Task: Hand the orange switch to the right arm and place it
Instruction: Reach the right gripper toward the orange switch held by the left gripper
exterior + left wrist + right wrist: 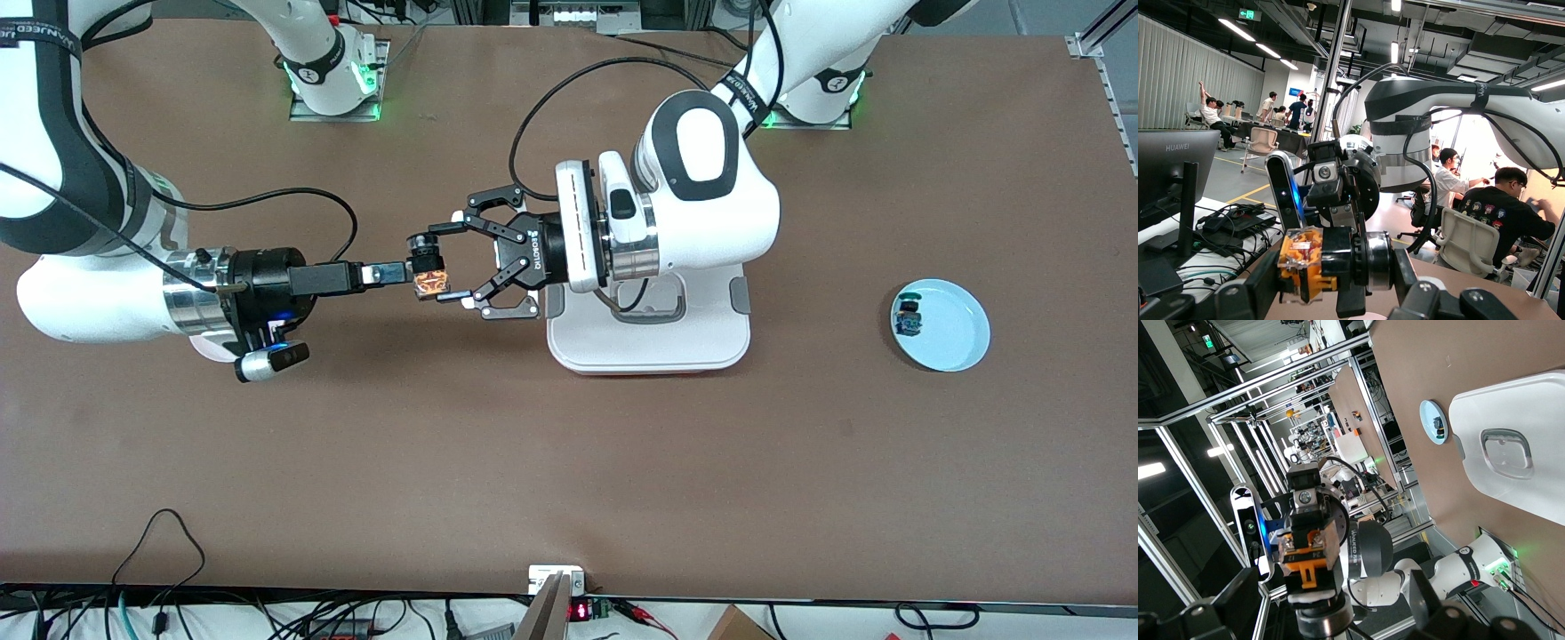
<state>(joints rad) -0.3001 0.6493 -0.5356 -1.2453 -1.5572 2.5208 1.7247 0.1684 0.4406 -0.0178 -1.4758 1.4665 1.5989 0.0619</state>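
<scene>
The orange switch (430, 283) hangs in the air over the middle of the table, orange body at one end and black top (421, 243) at the other. My left gripper (434, 267), the black claw on the white arm, is shut on it end to end. In the left wrist view one finger presses the orange switch (1301, 260) on its body and the other presses its silver-ringed top. My right gripper (404, 269), slim and black, comes in from the other way, its tip right at the switch. It is open, with the orange switch (1305, 560) between its spread fingers.
A white tray (649, 351) lies under the left wrist. A light blue plate (960, 347) toward the left arm's end of the table holds a small blue-bodied switch (909, 318). The edge of a pale plate (206, 348) shows under the right wrist.
</scene>
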